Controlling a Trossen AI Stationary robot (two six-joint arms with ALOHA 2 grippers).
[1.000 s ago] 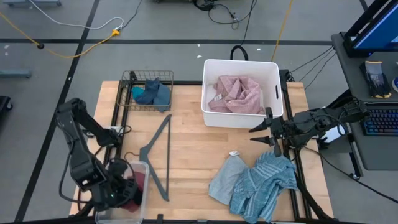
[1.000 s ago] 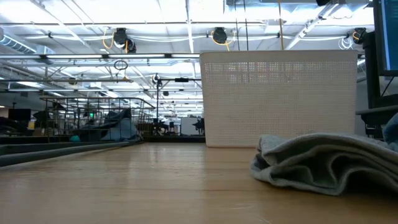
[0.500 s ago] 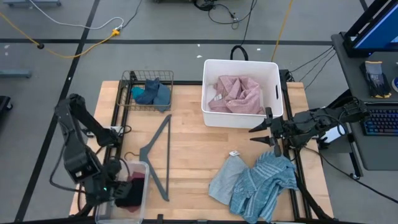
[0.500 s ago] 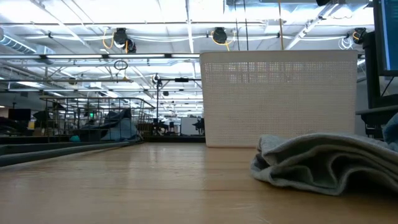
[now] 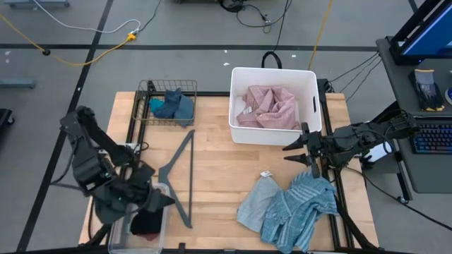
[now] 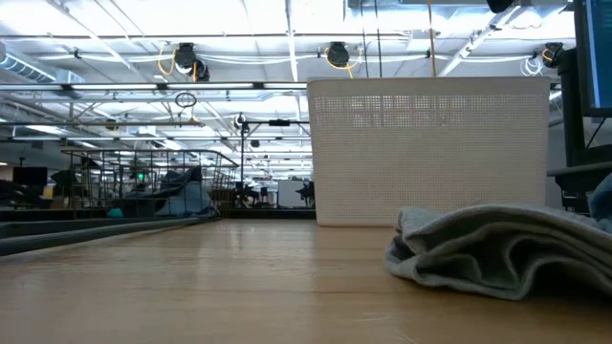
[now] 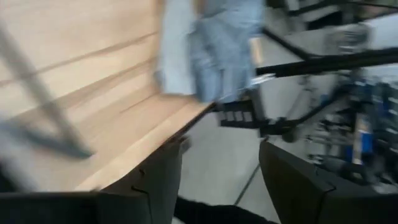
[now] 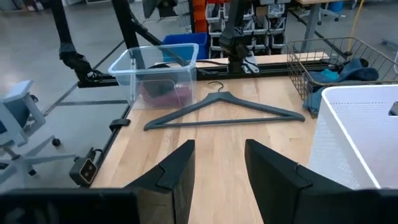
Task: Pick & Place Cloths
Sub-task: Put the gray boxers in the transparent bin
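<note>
My left gripper [image 5: 164, 200] [image 7: 221, 148] is open and empty, tipped toward the table's right just above the clear bin [image 5: 161, 189]. A black cloth [image 5: 145, 224] and a maroon cloth [image 8: 163, 93] lie in that bin. My right gripper [image 5: 288, 151] [image 8: 219, 149] waits open by the white basket [image 5: 235, 106], which holds the pink cloth [image 5: 268, 106]. Teal and dark blue cloths [image 5: 173, 104] lie in the wire basket [image 5: 145, 88]. The pale grey-blue cloth [image 5: 254, 204] [image 6: 497, 248] and the blue striped cloth [image 5: 300, 204] lie on the table near its right front corner.
A grey plastic hanger [image 5: 180, 173] [image 8: 224, 112] lies on the table between the clear bin and the loose cloths. Bare wood [image 5: 226, 169] shows in the middle of the table. A desk with a keyboard [image 5: 431, 137] stands beyond the right edge.
My left gripper has risen out of the clear bin and tipped up, so that it now points toward the table's right. The dark cloths have stayed in the bin. The right arm has kept still.
</note>
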